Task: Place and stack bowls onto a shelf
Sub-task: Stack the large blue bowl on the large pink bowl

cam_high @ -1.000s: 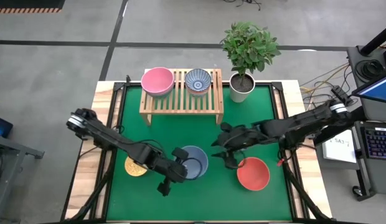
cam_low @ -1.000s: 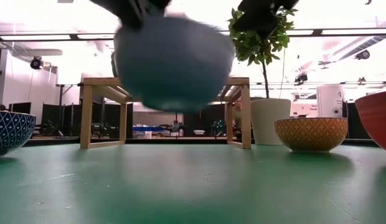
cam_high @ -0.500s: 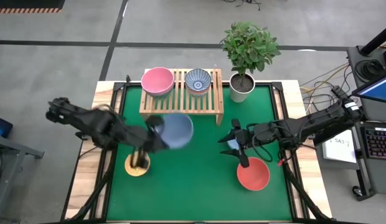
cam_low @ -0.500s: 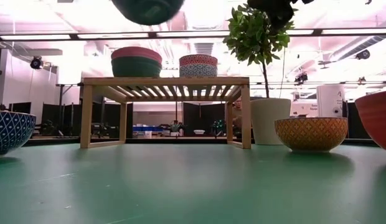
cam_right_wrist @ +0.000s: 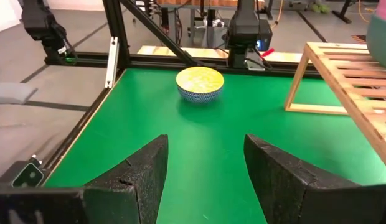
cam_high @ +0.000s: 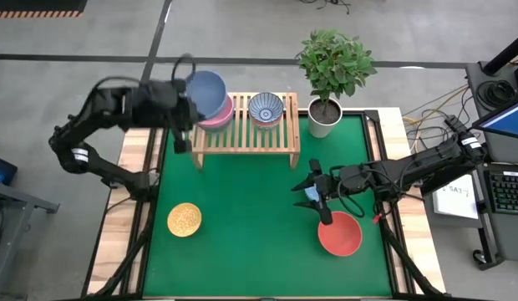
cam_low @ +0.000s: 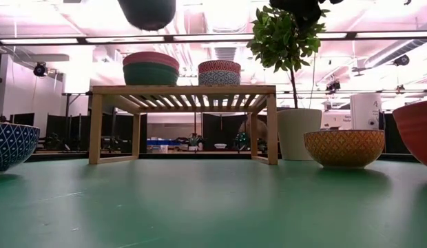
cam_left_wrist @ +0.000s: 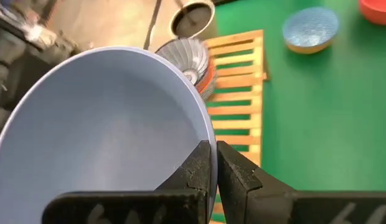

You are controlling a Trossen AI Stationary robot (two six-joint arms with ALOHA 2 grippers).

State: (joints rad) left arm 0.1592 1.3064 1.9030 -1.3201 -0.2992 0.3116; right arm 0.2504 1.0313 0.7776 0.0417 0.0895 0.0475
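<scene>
My left gripper [cam_high: 185, 110] is shut on the blue-grey bowl [cam_high: 207, 90] and holds it high over the pink bowl [cam_high: 217, 115], which sits in a teal bowl [cam_low: 150, 74] at the left end of the wooden shelf [cam_high: 242, 138]. A blue-white patterned bowl [cam_high: 266, 109] sits in another bowl on the shelf's slats beside them. My right gripper [cam_high: 312, 196] is open over the light blue bowl [cam_left_wrist: 311, 29] on the mat. The red bowl [cam_high: 340, 233] and the yellow bowl [cam_high: 184, 220] rest on the mat. My left gripper pinches the blue-grey bowl's rim [cam_left_wrist: 207, 142], one finger [cam_left_wrist: 194, 171] inside the bowl and the other [cam_left_wrist: 238, 174] outside. It comes from the table's left side. The bowl is lifted clear, well above the pink bowl [cam_low: 150, 58], its opening up.
A white pot with a green plant [cam_high: 324, 117] stands at the shelf's right end. The shelf's right half [cam_high: 284, 125] beyond the patterned bowl is bare slats. Green mat [cam_high: 251, 226] lies open between the yellow and red bowls.
My left gripper has carried the blue-grey bowl up from the mat's near middle and toward the far left edge. The bowl now hangs above the pink bowl on the shelf, lifted clear throughout.
</scene>
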